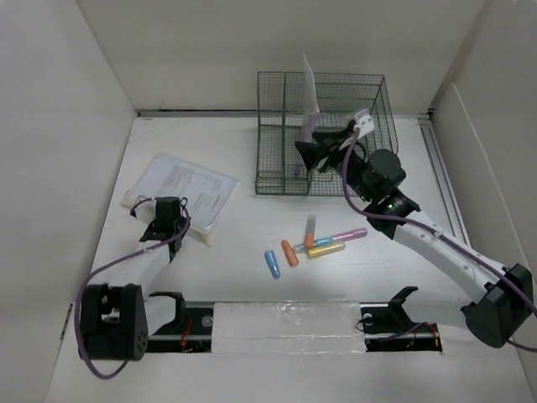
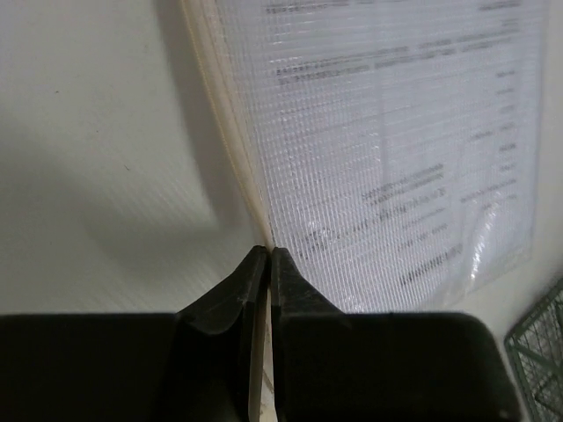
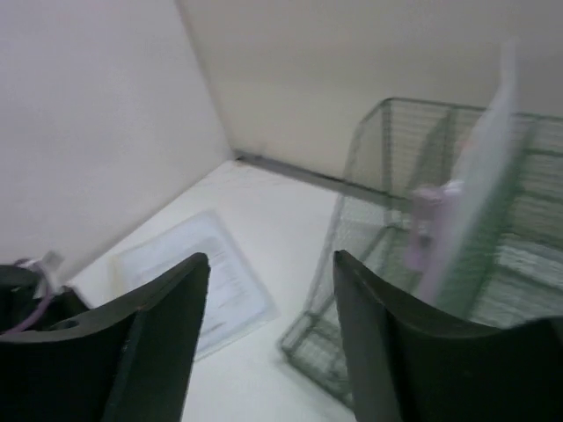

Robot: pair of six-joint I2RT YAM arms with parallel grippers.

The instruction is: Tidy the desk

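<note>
The white desk (image 1: 235, 227) carries a printed document in a clear sleeve (image 1: 189, 186) at the left. My left gripper (image 1: 161, 220) sits at the document's near edge. In the left wrist view the jaws (image 2: 268, 251) are shut on the thin edge of the sleeved document (image 2: 396, 149). My right gripper (image 1: 300, 158) is open and empty, held above the desk just in front of the dark green wire-mesh basket (image 1: 369, 92). In the right wrist view most of the basket (image 3: 378, 176) is to the right of the gap between its fingers. Several coloured markers (image 1: 312, 245) lie loose at mid-desk.
A white sheet (image 1: 310, 84) stands upright in the basket, with a pale lilac item (image 3: 425, 220) beside it. White panel walls enclose the desk on the left, back and right. A blue marker (image 1: 273, 264) lies nearest the arm bases.
</note>
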